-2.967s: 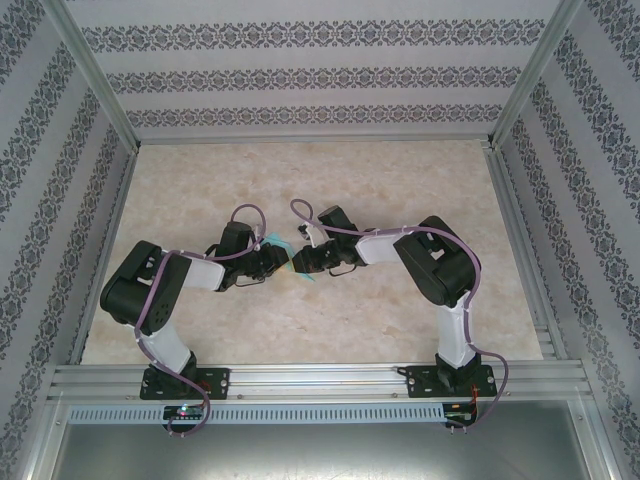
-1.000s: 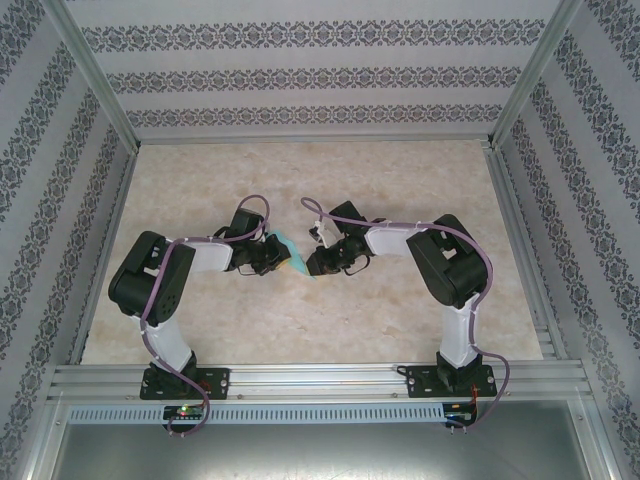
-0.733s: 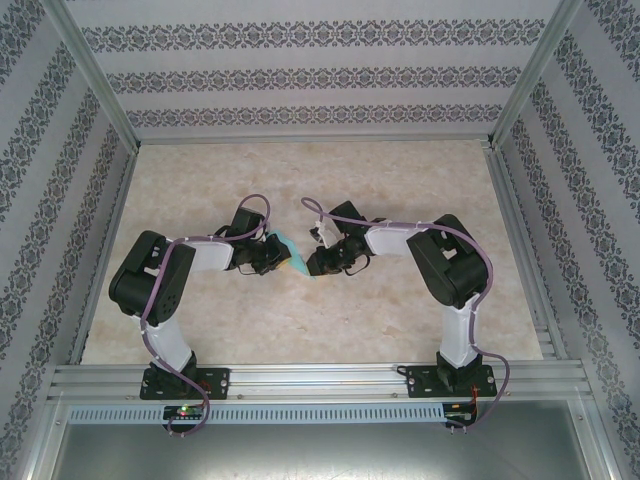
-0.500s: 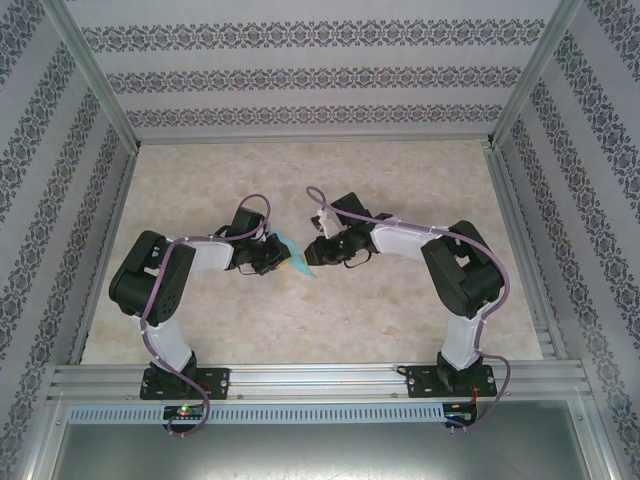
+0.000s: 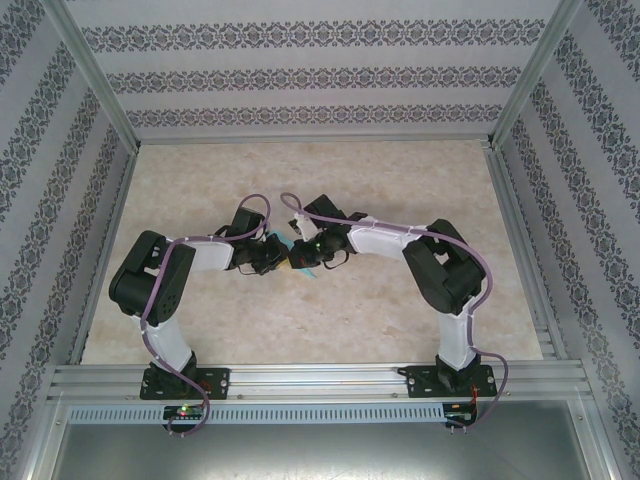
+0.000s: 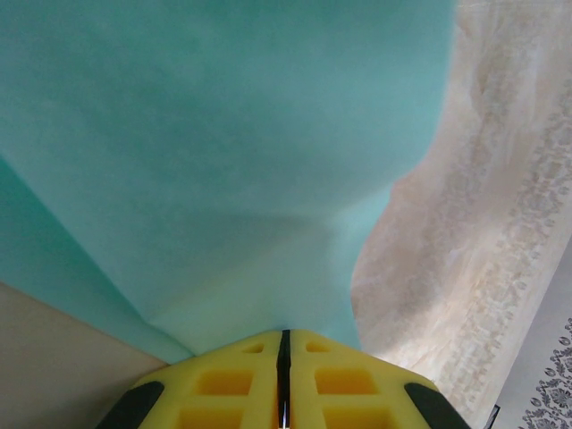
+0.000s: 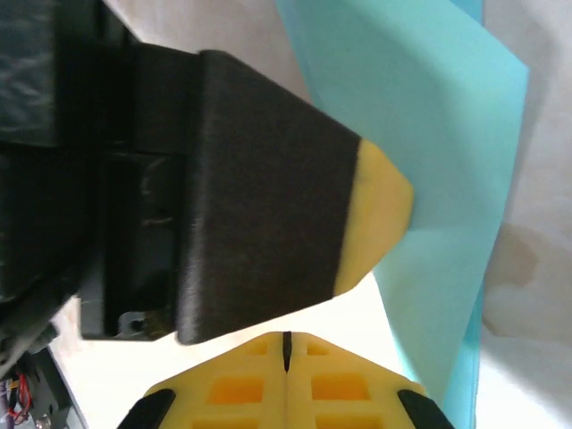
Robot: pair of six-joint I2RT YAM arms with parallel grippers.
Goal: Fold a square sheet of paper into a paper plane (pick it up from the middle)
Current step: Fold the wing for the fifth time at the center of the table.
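The square sheet of paper (image 5: 283, 242) is thin, matte turquoise and no longer flat. In the overhead view only small slivers of it show near the middle of the frame, above the marbled bench. In the left wrist view it (image 6: 223, 134) spreads over the upper left and narrows toward the bottom centre, where it is pinched by the yellow fingers (image 6: 223, 384) of the left gripper (image 6: 283, 340); a darker layer shows at lower left. In the right wrist view it (image 7: 429, 134) slants down the right side with straight edges and a second layer behind.
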